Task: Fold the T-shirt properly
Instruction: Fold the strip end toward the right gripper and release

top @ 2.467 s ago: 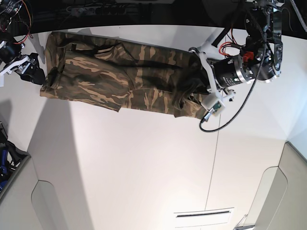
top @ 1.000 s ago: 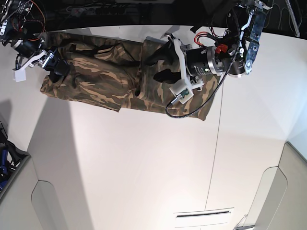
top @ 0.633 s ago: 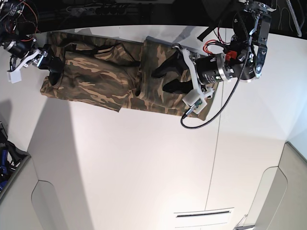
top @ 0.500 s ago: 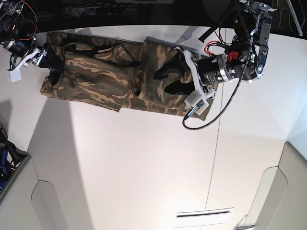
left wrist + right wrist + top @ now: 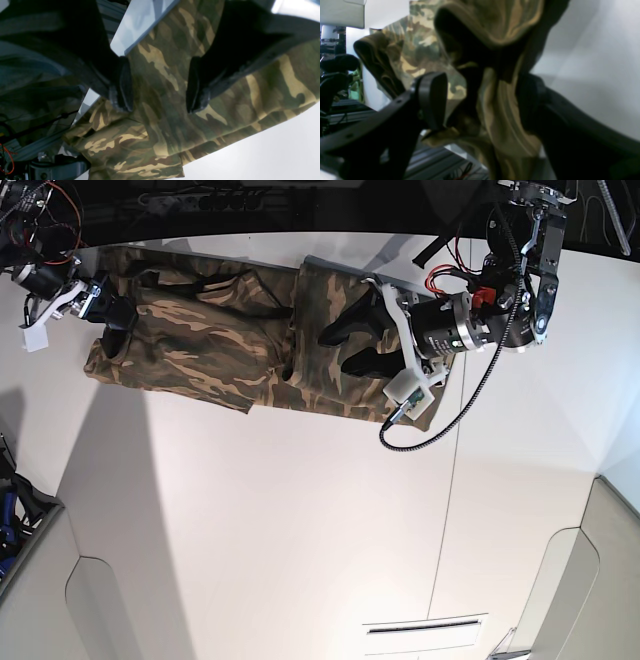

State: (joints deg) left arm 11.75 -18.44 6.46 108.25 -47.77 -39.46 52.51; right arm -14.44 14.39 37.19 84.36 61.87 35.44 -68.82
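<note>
The right gripper (image 5: 482, 102), jaws spread around the bunched T-shirt (image 5: 200, 350) edge (the left gripper (image 5: 350, 345) gapes too), could trap several layers if closed, creasing the fold.

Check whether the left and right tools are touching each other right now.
Apart. The base view shows the left tool and right tool over different parts of the T-shirt, with a stretch of camouflage cloth visible between them.
</note>
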